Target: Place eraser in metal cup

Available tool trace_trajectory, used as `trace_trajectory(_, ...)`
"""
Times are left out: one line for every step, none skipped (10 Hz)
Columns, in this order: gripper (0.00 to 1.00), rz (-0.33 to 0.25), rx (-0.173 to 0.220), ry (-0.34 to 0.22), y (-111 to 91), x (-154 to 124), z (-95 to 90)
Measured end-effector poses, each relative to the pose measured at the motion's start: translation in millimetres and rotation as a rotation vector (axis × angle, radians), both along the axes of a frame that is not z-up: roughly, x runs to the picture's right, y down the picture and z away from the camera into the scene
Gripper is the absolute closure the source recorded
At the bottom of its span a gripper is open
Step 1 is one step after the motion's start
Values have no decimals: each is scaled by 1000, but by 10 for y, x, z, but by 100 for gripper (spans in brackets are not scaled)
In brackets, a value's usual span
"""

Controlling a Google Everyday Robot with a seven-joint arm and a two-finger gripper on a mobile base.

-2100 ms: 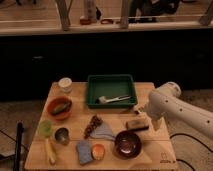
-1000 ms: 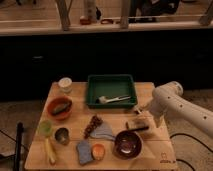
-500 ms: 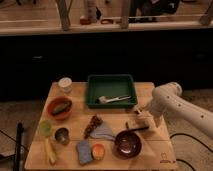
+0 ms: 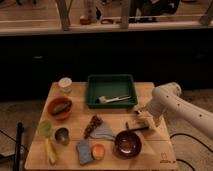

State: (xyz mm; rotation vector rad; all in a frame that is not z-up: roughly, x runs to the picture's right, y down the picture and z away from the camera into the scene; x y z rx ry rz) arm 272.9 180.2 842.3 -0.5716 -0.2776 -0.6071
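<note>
The eraser (image 4: 133,126) is a small dark oblong block lying on the wooden table (image 4: 160,150), just above the dark round bowl (image 4: 127,143). My gripper (image 4: 141,120) is at the end of the white arm (image 4: 167,100), low over the table and right at the eraser's right end. I cannot tell whether it touches the eraser. The metal cup (image 4: 62,135) stands far to the left, near the table's front left, below the orange bowl (image 4: 59,107).
A green tray (image 4: 111,90) holding a utensil sits at the back centre. A brown cluster (image 4: 93,125), a blue-grey pad (image 4: 84,151) and an orange piece (image 4: 98,151) lie between gripper and metal cup.
The arm's elbow has shifted slightly to the left. The gripper has stayed by the eraser, which has not moved.
</note>
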Motion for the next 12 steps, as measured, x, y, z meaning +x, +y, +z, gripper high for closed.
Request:
trace_trajectory(20, 21, -14, 15, 37, 2, -31)
trace_trajectory(20, 30, -24, 21, 61, -15, -43)
trace_trajectory(20, 43, -36, 27, 86, -46, -61)
trace_trajectory(20, 52, -48, 33, 117, -59, -77)
trace_trajectory(20, 61, -64, 38, 158, -93, -78)
trace_trajectory(20, 72, -83, 44, 221, -159, -50)
trace_trajectory(20, 81, -98, 48, 276, -211, -17)
trace_trajectory(20, 96, -125, 59, 353, -260, 19)
trace_trajectory(20, 105, -143, 68, 407, -274, 34)
trace_trajectory(20, 110, -161, 73, 448, -312, 47)
trace_trajectory(22, 113, -174, 77, 482, -356, 58)
trace_trajectory(29, 116, -182, 82, 507, -374, 55)
